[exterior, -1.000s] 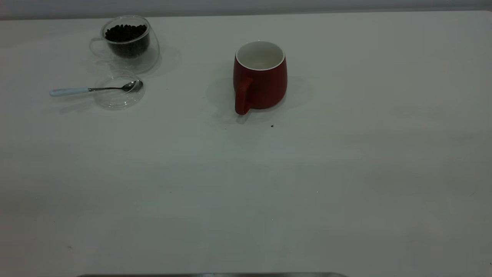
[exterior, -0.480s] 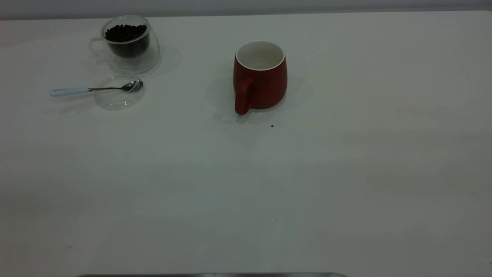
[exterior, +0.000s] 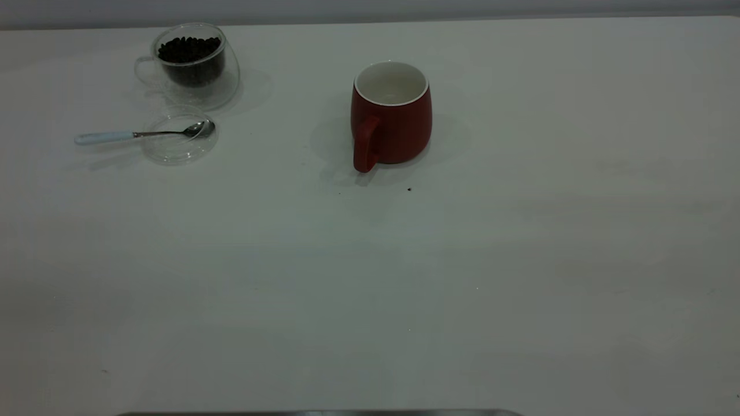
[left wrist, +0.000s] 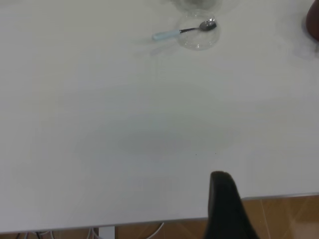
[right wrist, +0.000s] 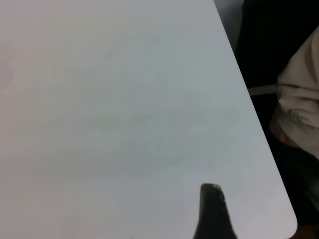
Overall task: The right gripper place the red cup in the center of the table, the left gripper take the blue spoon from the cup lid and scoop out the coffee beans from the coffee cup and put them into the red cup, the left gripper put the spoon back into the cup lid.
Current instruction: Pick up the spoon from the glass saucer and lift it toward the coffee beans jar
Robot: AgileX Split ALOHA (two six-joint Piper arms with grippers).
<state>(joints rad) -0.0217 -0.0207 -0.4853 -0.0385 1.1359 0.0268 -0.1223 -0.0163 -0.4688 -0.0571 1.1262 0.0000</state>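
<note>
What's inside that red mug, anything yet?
The red mug looks empty: the white inner wall shows, with no beans visible. Its near wall hides the front part of the bottom. The beans sit in the glass cup.

Clear glass cup lid [exterior: 176, 143]; shiny metal spoon [exterior: 144, 134]

Left gripper [left wrist: 227, 209]: one matte black finger, broad at the base, tapering to a rounded tip. Right gripper [right wrist: 213, 214]: one similar black finger, slightly glossy at its rounded end.
</note>
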